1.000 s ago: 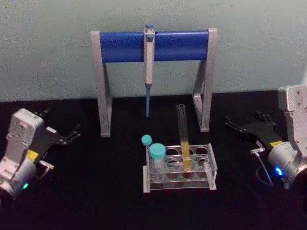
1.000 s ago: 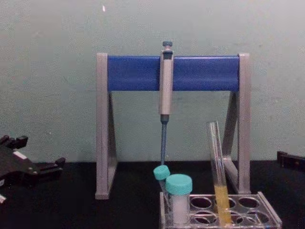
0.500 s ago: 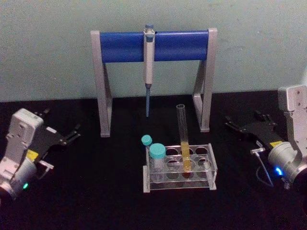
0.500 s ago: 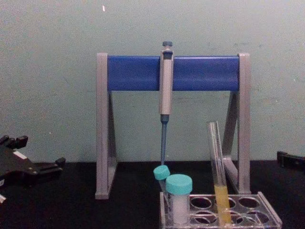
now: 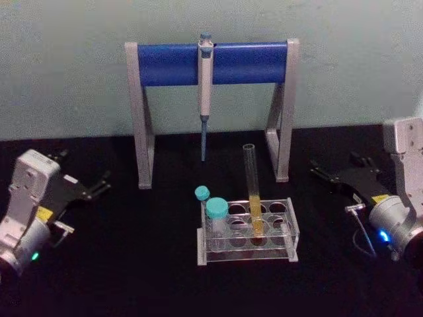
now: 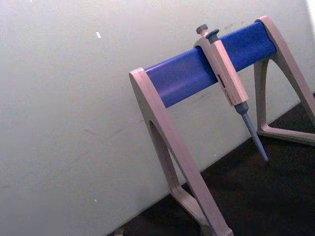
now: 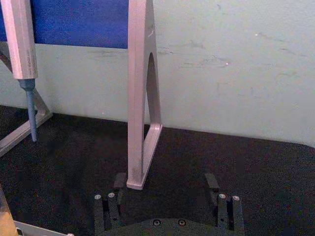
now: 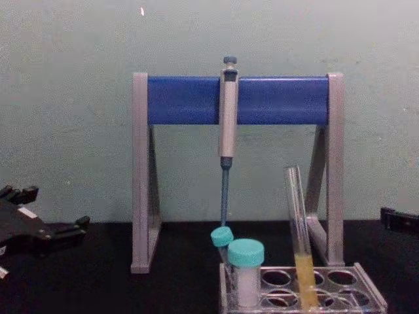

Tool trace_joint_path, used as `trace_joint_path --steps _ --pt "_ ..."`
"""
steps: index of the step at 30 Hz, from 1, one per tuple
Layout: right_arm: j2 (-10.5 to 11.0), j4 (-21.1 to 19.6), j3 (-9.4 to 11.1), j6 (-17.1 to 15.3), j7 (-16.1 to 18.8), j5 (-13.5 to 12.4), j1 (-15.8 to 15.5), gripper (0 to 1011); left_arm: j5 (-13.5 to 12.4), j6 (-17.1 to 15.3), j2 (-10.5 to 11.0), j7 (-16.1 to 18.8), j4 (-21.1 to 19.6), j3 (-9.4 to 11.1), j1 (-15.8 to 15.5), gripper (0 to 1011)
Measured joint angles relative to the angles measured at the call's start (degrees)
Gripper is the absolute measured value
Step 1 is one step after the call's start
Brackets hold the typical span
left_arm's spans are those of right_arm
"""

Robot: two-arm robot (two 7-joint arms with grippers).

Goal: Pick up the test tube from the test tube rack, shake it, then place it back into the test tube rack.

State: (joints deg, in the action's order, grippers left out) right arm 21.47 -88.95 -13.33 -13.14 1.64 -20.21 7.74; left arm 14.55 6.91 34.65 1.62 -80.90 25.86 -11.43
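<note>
The test tube (image 5: 252,188) is a long clear glass tube with yellow liquid in its lower part. It stands slightly tilted in a middle hole of the clear test tube rack (image 5: 291,230), as the chest view also shows for the tube (image 8: 298,226) and the rack (image 8: 370,299). My left gripper (image 5: 84,167) rests open at the table's left, well away from the rack, and it appears again in the chest view (image 8: 49,210). At the right, my right gripper (image 5: 336,166) is open too, its fingers (image 7: 119,182) spread with nothing between them.
Two teal-capped tubes (image 5: 216,210) stand at the rack's left end. Behind the rack rises a grey stand with a blue bar (image 5: 251,63), and a grey pipette (image 5: 205,79) hangs from it, tip down. The stand's right leg (image 7: 140,98) is just ahead of my right gripper.
</note>
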Motion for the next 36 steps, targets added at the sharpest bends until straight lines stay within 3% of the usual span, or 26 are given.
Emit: trace_joint_path --steps 36 --pt "0.0 0.0 0.0 0.0 0.0 0.0 0.0 1000 0.0 0.0 0.0 0.0 0.0 0.0 0.0 1001"
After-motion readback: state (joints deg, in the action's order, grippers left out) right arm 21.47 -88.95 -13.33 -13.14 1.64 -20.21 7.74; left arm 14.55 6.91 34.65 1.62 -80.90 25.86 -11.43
